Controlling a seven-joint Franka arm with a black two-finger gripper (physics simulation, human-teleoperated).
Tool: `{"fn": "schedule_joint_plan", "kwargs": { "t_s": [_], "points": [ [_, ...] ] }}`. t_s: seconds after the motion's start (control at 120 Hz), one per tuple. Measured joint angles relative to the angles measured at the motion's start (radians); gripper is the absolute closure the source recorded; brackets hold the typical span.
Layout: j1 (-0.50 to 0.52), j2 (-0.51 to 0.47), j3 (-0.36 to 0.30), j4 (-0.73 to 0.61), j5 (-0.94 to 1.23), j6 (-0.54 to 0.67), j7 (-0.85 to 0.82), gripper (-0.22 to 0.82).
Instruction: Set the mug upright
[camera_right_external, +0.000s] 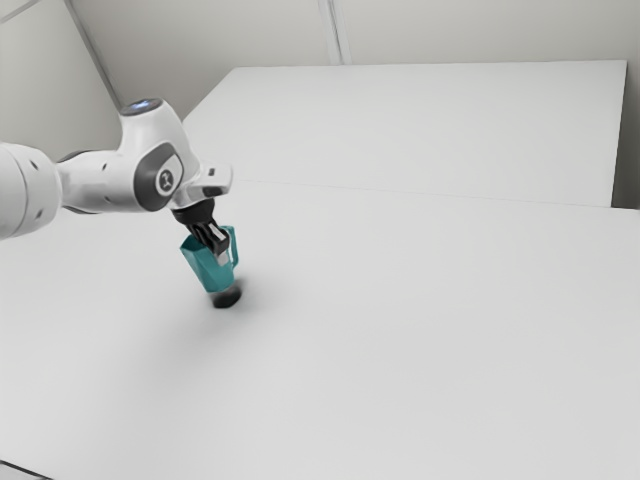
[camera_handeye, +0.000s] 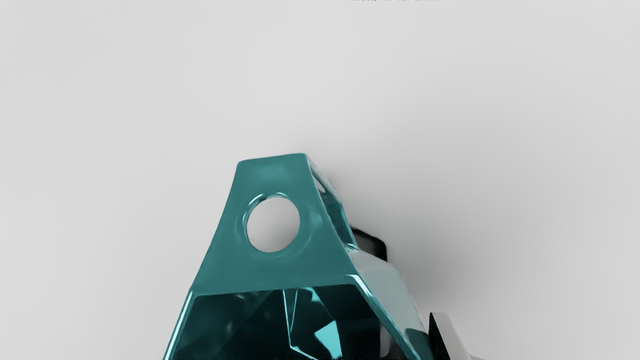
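Note:
The teal mug leans in the exterior view, its mouth up toward that view's left and its black base low. At its upper part is my gripper, shut on the mug's wall. In the wrist view the mug shows its handle with a round hole and its dark hollow inside. There my gripper straddles the wall, one finger outside and a pale strip of the other inside the mouth. Whether the base touches the table is hard to tell.
The white table spreads around the mug toward the exterior view's right, with a soft shadow near the base. A pale panel stands farther back. A dark edge crosses the exterior view's lower left corner.

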Motion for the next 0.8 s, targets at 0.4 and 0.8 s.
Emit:
{"fn": "schedule_joint_plan", "kwargs": {
  "t_s": [0.4,0.8],
  "points": [
    [0.000,0.048,0.003,-0.035,0.072,0.112,-0.244,0.78],
    [-0.004,0.046,0.002,-0.045,0.077,0.138,-0.381,0.21]
  ]
}}
